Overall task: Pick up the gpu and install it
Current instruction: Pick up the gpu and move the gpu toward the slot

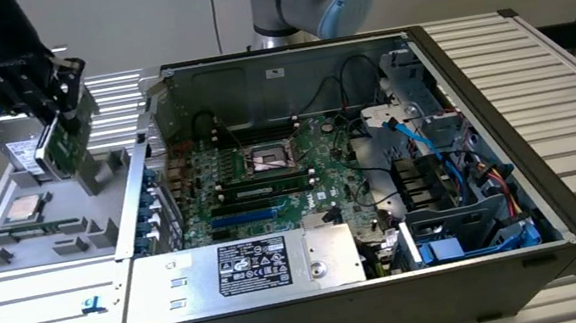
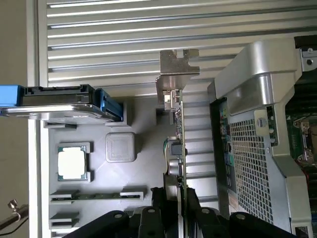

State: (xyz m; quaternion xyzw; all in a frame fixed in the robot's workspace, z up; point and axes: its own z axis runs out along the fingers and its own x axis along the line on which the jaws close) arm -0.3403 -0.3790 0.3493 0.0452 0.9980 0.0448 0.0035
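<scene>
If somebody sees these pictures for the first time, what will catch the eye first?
The open computer case stands in the middle of the exterior view, its green motherboard bare. At that view's upper left, the gripper holds the gpu over a grey tray. In the wrist view the gpu is seen edge-on, and a processor lies in the tray.

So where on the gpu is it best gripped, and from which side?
Probably along its upper edge, pinching the two flat faces and coming from above. The gpu stands on edge, thin and flat, and the gripper holds it that way now, which leaves the silver bracket end free.
</scene>
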